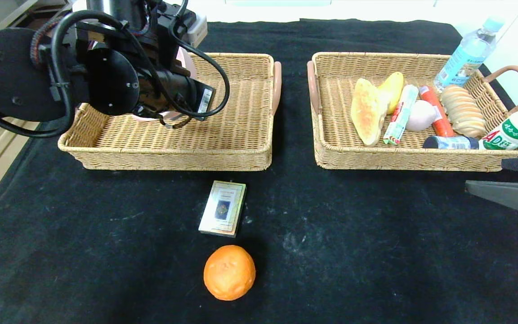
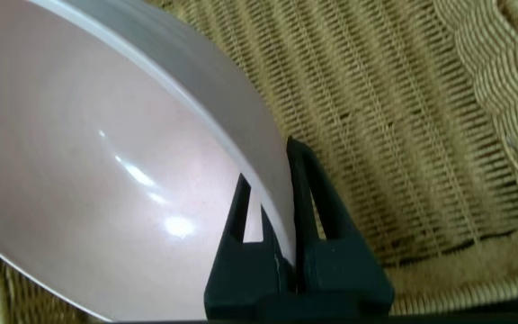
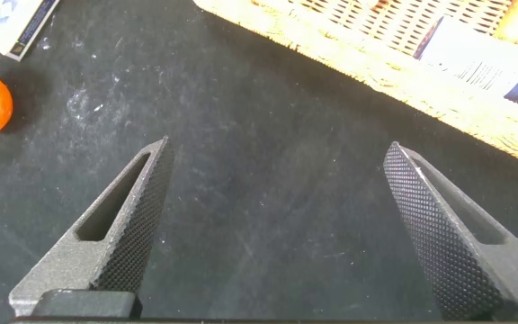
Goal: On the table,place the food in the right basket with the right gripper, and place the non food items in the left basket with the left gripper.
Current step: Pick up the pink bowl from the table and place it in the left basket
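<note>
Head view, two baskets (image 1: 241,155), one orange (image 1: 229,272), left tool (image 2: 281,225) pinching plate (image 2: 106,180), right tool (image 3: 272,225) spread.

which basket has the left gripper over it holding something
The left basket: the left gripper hangs over it, shut on a pink plate. The right basket has no gripper above.

2 wicker baskets: left basket (image 1: 241,153), right basket (image 1: 331,148). 1 orange (image 1: 229,272). 1 small box (image 1: 222,208). 1 pink plate (image 2: 106,180). 1 water bottle (image 1: 466,54) in the right basket. About 8 items in the right basket, among them 2 breads (image 1: 367,112), 1 egg (image 1: 421,116).
</note>
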